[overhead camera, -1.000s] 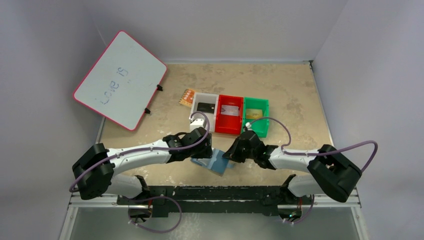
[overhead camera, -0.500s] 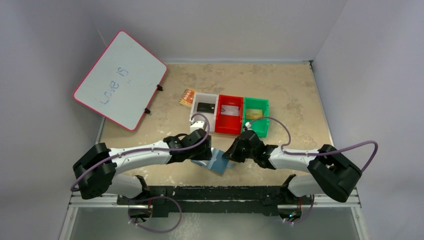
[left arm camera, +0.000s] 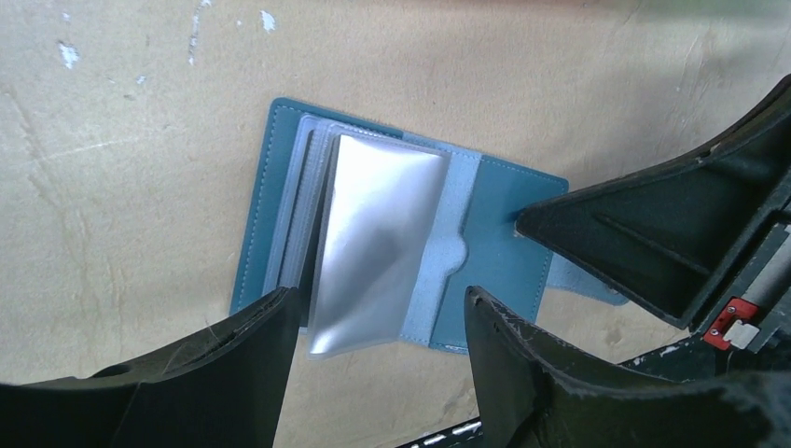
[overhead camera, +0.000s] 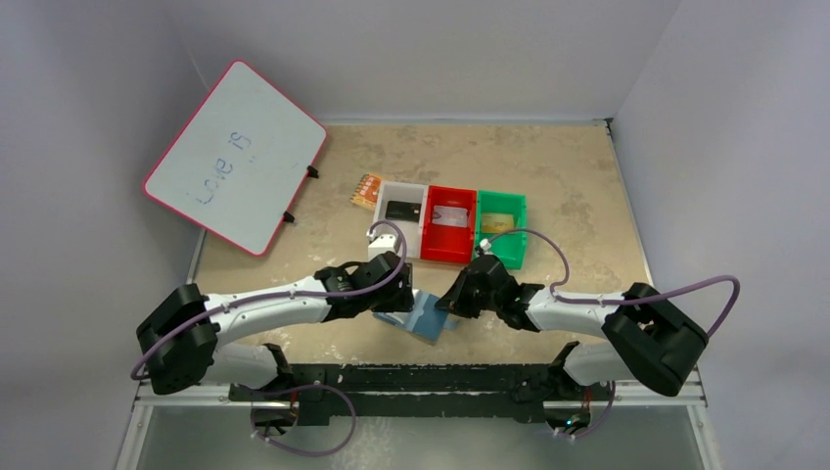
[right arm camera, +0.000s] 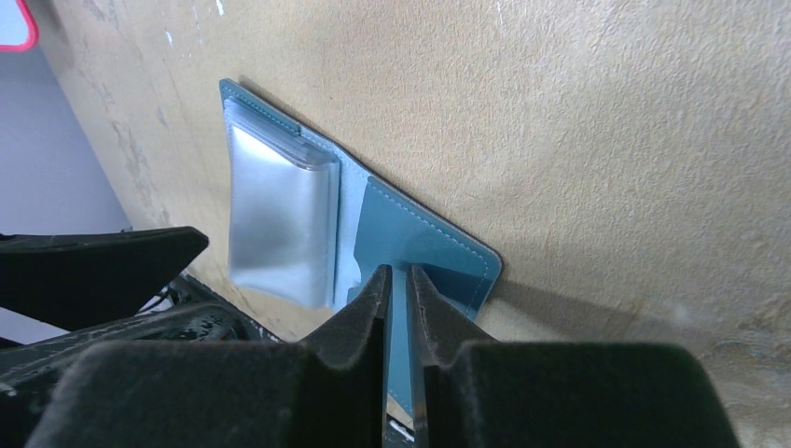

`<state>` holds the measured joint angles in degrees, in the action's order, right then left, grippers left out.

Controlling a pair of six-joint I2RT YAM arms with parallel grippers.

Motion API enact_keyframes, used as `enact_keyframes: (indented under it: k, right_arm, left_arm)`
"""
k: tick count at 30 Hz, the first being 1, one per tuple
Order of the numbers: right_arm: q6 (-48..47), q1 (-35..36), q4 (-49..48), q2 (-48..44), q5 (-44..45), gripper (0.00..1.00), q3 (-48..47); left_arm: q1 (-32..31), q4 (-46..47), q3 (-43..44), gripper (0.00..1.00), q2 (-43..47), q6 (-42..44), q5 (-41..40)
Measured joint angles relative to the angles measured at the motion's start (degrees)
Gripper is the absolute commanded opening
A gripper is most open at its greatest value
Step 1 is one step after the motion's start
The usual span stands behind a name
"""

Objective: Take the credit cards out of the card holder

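Observation:
The card holder [overhead camera: 425, 317] lies open on the table, teal-blue outside and lighter blue inside [left arm camera: 494, 252]. A silvery frosted leaf [left arm camera: 373, 243] stands up from its left half; I cannot tell whether it is a card or a sleeve. My left gripper [left arm camera: 381, 303] is open, its fingers on either side of that leaf's lower end. My right gripper [right arm camera: 398, 275] is shut on the card holder's right half [right arm camera: 401, 308]. Three credit cards lie in the bins: black [overhead camera: 402, 209], silver [overhead camera: 448, 216] and gold [overhead camera: 497, 222].
White [overhead camera: 381, 221], red [overhead camera: 428, 238] and green [overhead camera: 523, 233] bins stand in a row behind the wallet. An orange patterned square [overhead camera: 367, 189] lies by the white bin. A pink-rimmed whiteboard [overhead camera: 235, 157] leans at the back left. The wallet lies close to the table's near edge.
My left arm has barely moved. The wallet and my right gripper have not moved.

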<state>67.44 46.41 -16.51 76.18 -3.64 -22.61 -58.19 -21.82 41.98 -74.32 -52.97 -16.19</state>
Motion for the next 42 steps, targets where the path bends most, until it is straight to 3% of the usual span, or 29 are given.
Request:
enact_keyframes:
  k: [12, 19, 24, 30, 36, 42]
  right_arm:
    - [0.0, 0.0, 0.4, 0.0, 0.0, 0.14, -0.1]
    - [0.0, 0.0, 0.7, -0.4, 0.0, 0.16, -0.1]
    - [0.2, 0.0, 1.0, -3.3, 0.5, 0.30, -0.1]
    - [0.1, 0.0, 9.7, -10.8, 7.2, 0.32, -2.4]
    - [1.0, 0.0, 16.4, -19.4, 11.7, 0.22, -3.5]
    - [0.9, 0.0, 11.7, -24.8, 9.7, 0.12, -0.1]
  left_arm:
    - [0.0, 1.5, -0.6, 0.55, -2.9, 0.2, 3.3]
    - [0.0, 7.1, -0.8, 0.54, -2.9, 0.5, 10.0]
    - [0.0, 14.6, -1.7, 0.44, -4.0, 0.5, 15.8]
    - [0.0, 20.0, -2.4, 0.42, -9.9, 0.0, 19.2]
    - [0.0, 21.7, -3.7, 0.36, -11.7, -1.0, 19.5]
    - [0.0, 22.4, -4.4, 0.25, -12.3, -1.7, 19.0]
